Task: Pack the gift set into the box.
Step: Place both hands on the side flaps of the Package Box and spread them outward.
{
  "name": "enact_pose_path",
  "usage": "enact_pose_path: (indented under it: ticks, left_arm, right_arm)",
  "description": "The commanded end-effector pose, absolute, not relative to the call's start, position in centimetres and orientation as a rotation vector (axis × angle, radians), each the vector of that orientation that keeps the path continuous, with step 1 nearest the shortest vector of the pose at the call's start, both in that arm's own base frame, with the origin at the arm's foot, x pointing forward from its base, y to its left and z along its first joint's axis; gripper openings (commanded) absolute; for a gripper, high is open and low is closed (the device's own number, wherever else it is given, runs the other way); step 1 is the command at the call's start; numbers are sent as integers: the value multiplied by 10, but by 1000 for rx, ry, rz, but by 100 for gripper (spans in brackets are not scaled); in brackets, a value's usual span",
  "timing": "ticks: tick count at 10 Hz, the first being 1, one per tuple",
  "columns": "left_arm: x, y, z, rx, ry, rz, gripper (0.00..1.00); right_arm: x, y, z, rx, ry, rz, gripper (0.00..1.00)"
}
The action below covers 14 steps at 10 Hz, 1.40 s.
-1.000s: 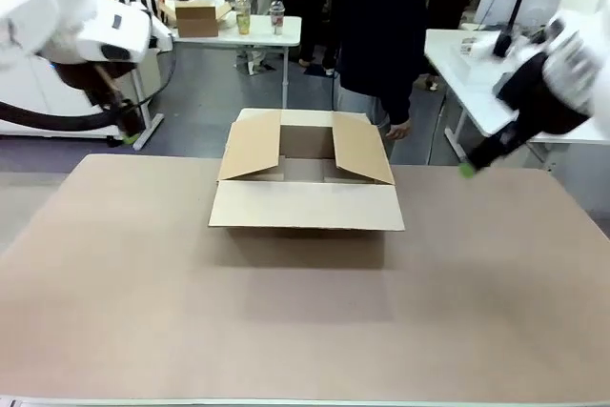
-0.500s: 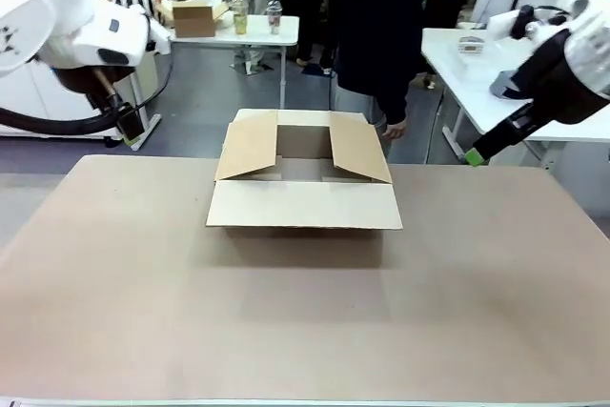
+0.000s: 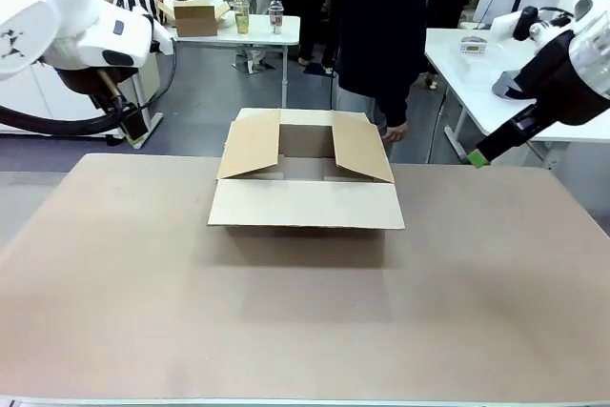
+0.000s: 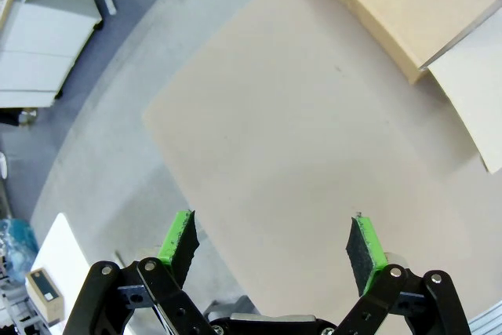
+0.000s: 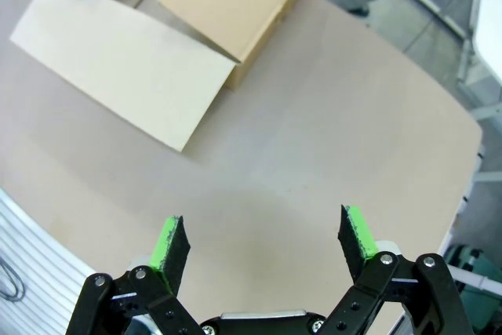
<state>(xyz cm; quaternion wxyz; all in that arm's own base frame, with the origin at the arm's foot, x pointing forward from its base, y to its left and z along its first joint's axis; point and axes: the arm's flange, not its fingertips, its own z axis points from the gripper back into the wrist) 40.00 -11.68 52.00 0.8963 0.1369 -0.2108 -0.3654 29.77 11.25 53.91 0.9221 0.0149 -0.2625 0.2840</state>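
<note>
**Pincers.** The left pincer [image 4: 272, 237] has its green pads wide apart with nothing between them. It hangs high over the bare near-left part of the bench [image 3: 305, 331]. The right pincer [image 5: 263, 234] is likewise spread and empty, raised over the near-right part of the bench.

**Task's thing.** The box [image 3: 305, 205] stands on the bench between the two pincers, lower than both and well apart from each. From the left pincer it lies ahead and off to one side, and from the right pincer ahead and off to the other side. All four flaps are open. The near one is folded out flat towards the robot, and the two side ones slant up.

**Progress (judgement).**
- The box is set out and opened, ready for loading.
- The part of its inside that can be seen holds nothing.
- The gift set is yet to be fetched or handed over, then lowered in, so packing has not begun.
- A person stands just beyond the box. One hand [image 3: 393, 131] hangs near its far right corner, and I cannot tell whether it holds anything.

**Writing.** The box is plain brown, with no print on the faces that show. A small carton [image 3: 195, 18] and bottles [image 3: 276, 14] stand on a far table, too small for any label to be read.
</note>
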Motion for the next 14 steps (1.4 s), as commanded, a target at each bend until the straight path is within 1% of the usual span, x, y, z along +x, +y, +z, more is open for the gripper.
enact_pose_path:
  ticks: [1,5,6,7,8,9,10,11,12,13,14]
  left_arm:
    - [398,-116,518,309,-447,-741,100]
    - [398,-116,518,309,-447,-741,100]
    - [400,-117,520,284,-437,-757,100]
    - [377,-82,541,-189,-665,-855,100]
    - [358,-50,549,-470,-808,-800,100]
    - [345,-28,545,-681,-961,-745,100]
    - [347,-22,532,-837,-1055,-710,100]
    - [358,-27,516,-902,-977,-690,100]
    - [371,-37,500,-975,-854,-672,100]
    - [380,-39,489,-1016,-787,-627,100]
    - [382,-38,482,-1032,-763,-593,100]
  right_arm:
    - [299,113,539,31,-541,584,100]
    - [299,113,539,31,-541,584,100]
    - [299,113,539,31,-541,584,100]
    - [298,112,539,31,-539,583,100]
    - [296,86,556,200,-467,322,100]
    - [294,56,565,359,-410,162,100]
    - [296,29,565,468,-341,48,100]
    - [301,1,561,609,-301,-44,100]
    - [308,-33,552,763,-312,-134,100]
    - [313,-60,537,888,-379,-226,100]
    - [312,-75,516,966,-549,-290,100]
